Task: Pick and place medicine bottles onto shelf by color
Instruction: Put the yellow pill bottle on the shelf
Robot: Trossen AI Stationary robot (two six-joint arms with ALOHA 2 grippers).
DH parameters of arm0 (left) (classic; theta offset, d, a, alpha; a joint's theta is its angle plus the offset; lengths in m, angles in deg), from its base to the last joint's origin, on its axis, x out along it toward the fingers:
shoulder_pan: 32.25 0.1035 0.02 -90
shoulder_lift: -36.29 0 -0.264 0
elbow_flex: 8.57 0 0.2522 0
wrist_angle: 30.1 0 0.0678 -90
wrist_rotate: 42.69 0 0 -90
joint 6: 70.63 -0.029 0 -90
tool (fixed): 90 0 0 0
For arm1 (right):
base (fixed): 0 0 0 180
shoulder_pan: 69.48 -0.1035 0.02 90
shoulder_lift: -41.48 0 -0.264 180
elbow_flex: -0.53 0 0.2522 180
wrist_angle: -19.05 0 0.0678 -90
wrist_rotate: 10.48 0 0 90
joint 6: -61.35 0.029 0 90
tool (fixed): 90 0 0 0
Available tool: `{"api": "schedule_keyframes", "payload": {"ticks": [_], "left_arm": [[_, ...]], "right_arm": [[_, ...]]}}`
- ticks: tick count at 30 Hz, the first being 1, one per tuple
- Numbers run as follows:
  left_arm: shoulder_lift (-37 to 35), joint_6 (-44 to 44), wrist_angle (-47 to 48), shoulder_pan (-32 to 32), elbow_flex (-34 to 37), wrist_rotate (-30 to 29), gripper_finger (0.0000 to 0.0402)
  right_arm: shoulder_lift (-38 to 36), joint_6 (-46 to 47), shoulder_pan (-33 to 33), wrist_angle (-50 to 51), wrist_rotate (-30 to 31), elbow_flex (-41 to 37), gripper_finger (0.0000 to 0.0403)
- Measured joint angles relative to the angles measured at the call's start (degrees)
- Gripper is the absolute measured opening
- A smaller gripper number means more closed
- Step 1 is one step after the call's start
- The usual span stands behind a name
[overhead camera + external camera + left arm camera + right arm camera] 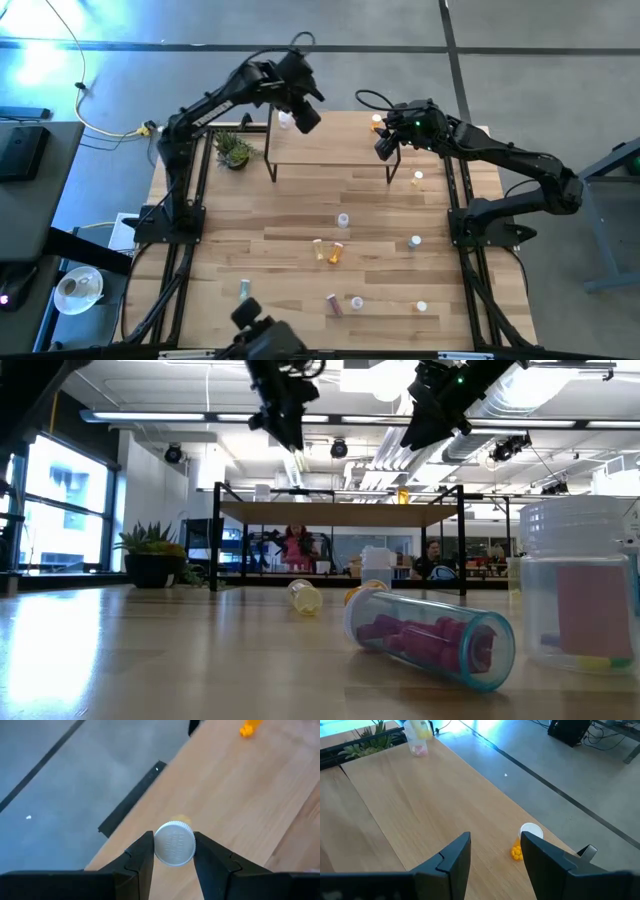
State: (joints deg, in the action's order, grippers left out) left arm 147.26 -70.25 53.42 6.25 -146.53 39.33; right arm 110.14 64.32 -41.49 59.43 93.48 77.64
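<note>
The shelf [330, 140] stands at the table's far middle. A clear bottle with yellow and pink contents [418, 737] stands upright on the shelf's far left corner. In the left wrist view another bottle's white cap [175, 843] shows between my fingers. My left gripper [303, 115] is closed on that bottle and hovers above the one on the shelf, well clear of the shelf top in the low view [290, 435]. An orange bottle [517, 851] sits on the shelf's far right corner. My right gripper [385, 148] is open and empty above the shelf's right end.
Several bottles lie or stand on the table nearer the front, such as a clear one [343, 220], an orange pair [330, 250] and a blue-tinted one lying on its side [430, 635]. A potted plant [233, 150] stands left of the shelf.
</note>
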Motion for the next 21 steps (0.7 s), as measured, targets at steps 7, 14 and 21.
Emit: {"api": "schedule_keyframes", "payload": {"ticks": [7, 14, 21], "left_arm": [[4.18, -1.52, 0.8, -1.07, 0.0, -0.32, 0.0113], [6.34, -2.12, 0.82, -1.18, 0.0, -3.36, 0.0113], [7.75, -2.12, 1.28, -1.03, 0.04, -2.99, 0.0113]], "right_arm": [[0.0, 0.0, 0.0, 0.62, 0.02, 0.01, 0.0165], [0.0, 0.0, 0.0, 0.69, 0.04, 0.02, 0.0165], [0.0, 0.0, 0.0, 0.73, 0.04, 0.0, 0.0165]]}}
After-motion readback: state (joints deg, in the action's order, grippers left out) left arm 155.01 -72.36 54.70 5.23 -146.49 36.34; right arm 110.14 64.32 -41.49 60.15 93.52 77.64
